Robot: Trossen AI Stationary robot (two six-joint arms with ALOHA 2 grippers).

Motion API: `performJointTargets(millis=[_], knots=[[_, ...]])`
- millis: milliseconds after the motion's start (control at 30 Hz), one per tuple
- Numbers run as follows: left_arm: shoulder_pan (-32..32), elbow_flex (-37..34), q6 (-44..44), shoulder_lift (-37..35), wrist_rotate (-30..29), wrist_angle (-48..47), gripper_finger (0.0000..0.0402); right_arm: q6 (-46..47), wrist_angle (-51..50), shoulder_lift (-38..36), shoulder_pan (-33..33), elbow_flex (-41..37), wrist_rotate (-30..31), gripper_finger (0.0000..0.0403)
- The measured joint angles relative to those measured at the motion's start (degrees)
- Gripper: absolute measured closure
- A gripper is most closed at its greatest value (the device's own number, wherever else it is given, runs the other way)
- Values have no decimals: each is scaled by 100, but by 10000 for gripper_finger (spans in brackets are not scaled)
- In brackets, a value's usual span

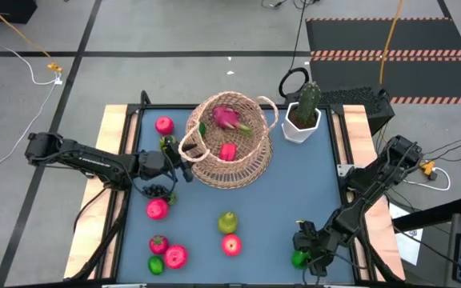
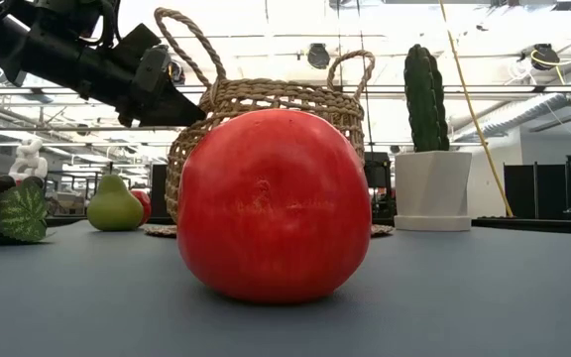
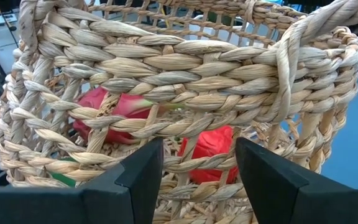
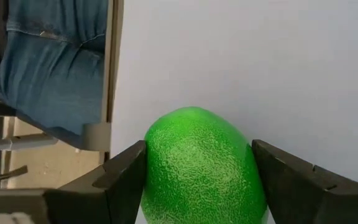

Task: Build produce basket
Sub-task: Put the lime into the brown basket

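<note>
The tan wicker basket (image 1: 226, 142) stands on its base at the table's far middle. A pink dragon fruit (image 1: 227, 118) and a red bell pepper lie inside it. My left gripper (image 1: 181, 164) is open, at the basket's left wall (image 3: 185, 93), fingers pointing at the weave. I cannot tell whether they touch it. My right gripper (image 1: 304, 258) is near the table's near right corner, shut on a green lime (image 4: 197, 165). Loose apples (image 1: 157, 210), a pear (image 1: 228, 222), a second lime (image 1: 156, 264) and dark grapes (image 1: 160, 192) lie on the table. My right gripper pinches the green lime (image 1: 298, 258) between its two fingers, one on each of its sides (image 4: 151, 168). The fingers come from above, slanting down from the table's right. Whether the lime is lifted off the table cannot be told.
A green cactus in a white pot (image 1: 302, 120) stands right of the basket. A red apple (image 2: 274, 203) sits close in front of the low camera. Another apple (image 1: 164, 125) lies left of the basket. A person's jeans (image 4: 48, 62) show past the table's edge.
</note>
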Motion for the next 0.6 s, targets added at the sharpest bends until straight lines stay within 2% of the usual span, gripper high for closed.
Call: performJointTargets(millis=[100,233,467,600], knots=[[0,0,140,1,0,0,197,-283,-44,-156,-133,-1,238,142],[0,0,186,1,1,-2,197,-1215,-211,-473,-350,-42,996,143],[0,0,278,-1,7,-84,197,-3378,101,-1365,-939,-26,2032,143],[4,0,355,-1,7,-60,197,-5193,928,-1880,-1364,-13,2684,142]])
